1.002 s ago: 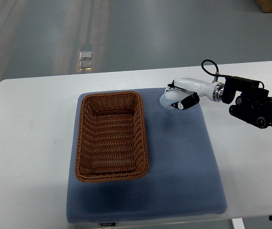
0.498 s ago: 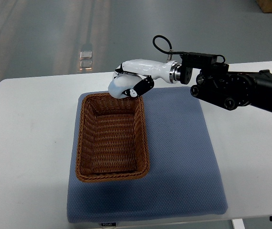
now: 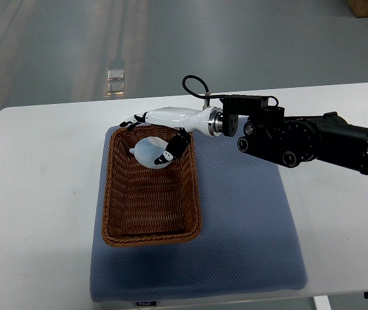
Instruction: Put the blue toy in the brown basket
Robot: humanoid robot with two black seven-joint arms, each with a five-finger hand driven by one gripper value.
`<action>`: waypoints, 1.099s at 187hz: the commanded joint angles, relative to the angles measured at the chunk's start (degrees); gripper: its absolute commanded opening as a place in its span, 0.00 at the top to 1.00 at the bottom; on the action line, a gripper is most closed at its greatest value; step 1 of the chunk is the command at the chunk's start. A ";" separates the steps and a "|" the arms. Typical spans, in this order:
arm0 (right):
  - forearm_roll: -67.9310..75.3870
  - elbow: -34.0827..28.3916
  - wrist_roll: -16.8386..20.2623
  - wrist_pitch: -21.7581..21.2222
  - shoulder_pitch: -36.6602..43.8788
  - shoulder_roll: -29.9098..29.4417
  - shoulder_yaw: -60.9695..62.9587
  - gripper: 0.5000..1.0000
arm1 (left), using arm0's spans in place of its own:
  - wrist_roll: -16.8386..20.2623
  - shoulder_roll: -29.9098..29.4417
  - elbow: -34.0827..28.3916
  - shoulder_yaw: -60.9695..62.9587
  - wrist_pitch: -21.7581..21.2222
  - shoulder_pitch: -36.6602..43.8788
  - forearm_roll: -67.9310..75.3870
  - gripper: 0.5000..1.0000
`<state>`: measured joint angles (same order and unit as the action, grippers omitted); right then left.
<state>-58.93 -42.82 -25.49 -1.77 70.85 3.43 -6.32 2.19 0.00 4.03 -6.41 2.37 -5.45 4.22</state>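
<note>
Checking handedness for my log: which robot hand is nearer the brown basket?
Right. The right robot hand is over the brown basket's far end, beside the pale blue toy. The left arm is out of view.

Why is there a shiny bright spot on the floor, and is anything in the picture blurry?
Top view: the bright patch on the floor is glare from light bouncing off it. Top view: the basket, pad and table look sharp; soft shadows lie on the pad beside the basket. Top view: the pale toy under the right hand looks a bit washed out.
</note>
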 commanded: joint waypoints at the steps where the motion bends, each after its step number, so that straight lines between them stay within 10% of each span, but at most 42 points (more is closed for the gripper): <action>1: 3.38 -0.16 0.17 0.36 -0.54 0.88 0.16 0.17 | -0.08 0.00 0.02 0.08 0.00 0.00 0.00 0.00; 77: 17.70 -0.42 7.38 1.68 -6.16 12.92 18.09 0.17 | 0.01 0.00 0.10 0.17 0.00 0.00 0.00 0.00; 205: 44.69 -0.86 18.10 5.28 -22.78 16.17 38.66 0.17 | 0.01 0.00 0.54 0.17 0.00 -0.62 0.08 0.00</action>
<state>-16.39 -43.50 -8.23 3.93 48.38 18.97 32.26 2.20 0.00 4.57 -6.24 2.39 -6.06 4.32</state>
